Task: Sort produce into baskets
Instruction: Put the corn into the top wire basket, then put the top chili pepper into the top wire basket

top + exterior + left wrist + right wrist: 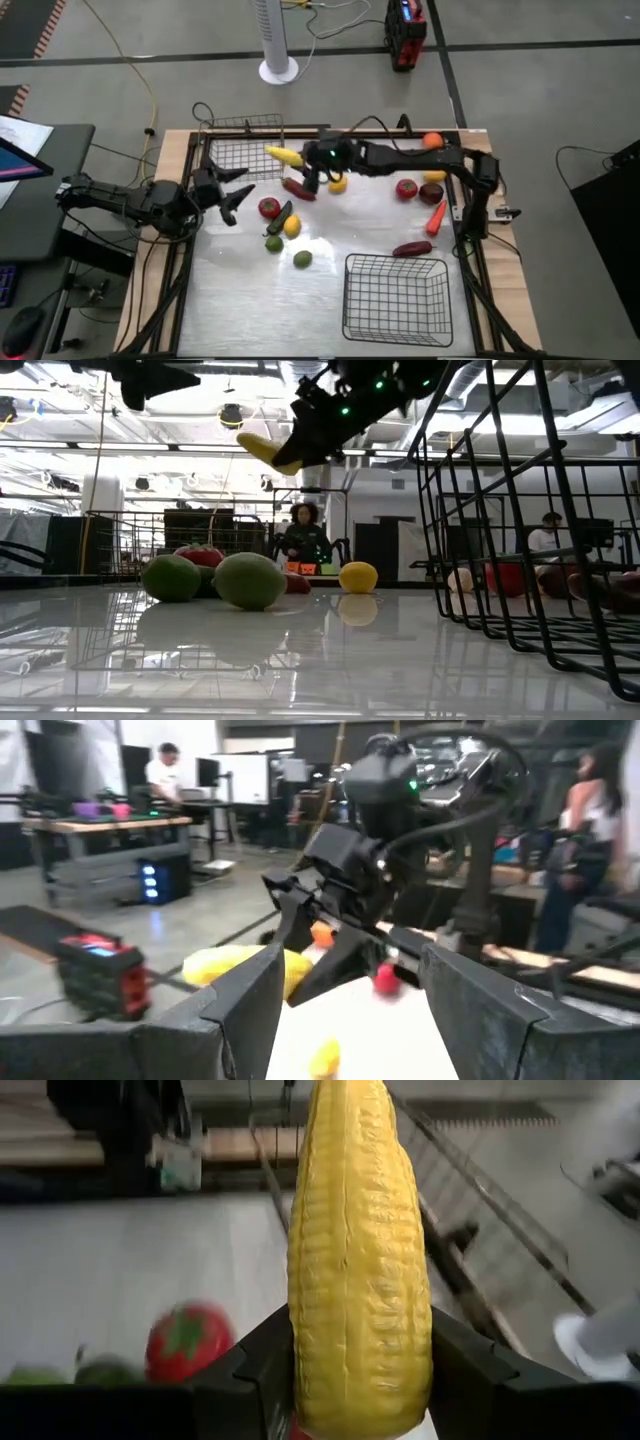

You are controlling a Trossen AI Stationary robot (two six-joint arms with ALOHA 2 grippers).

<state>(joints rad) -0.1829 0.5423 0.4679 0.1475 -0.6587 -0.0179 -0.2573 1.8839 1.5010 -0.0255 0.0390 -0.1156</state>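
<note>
Right gripper [303,162] is clamped on the yellow corn [284,155], lifted off the table near the far edge, just beside the grey-silver basket [240,150] in the far left corner. In the right wrist view the corn [360,1270] sits between both fingers [255,1365], long axis running straight out from the gripper. From above it points toward the grey-silver basket, its free tip over or at the basket's near-right rim; can't tell which.

Left gripper [236,193] hovers at the table's left edge, jaws apart, holding nothing, just in front of that basket.

Open room: the near-left part of the table [240,300] is bare. The black basket [396,297] takes the near-right corner.

Loose produce clusters mid-table: red tomato [269,207], dark green piece [279,218], yellow round piece [292,226], two green round pieces [274,243] and [302,259]. Right side: tomato [406,188], orange [432,141], carrot [436,217], maroon long piece [411,248] just beside the black basket's far rim.
</note>
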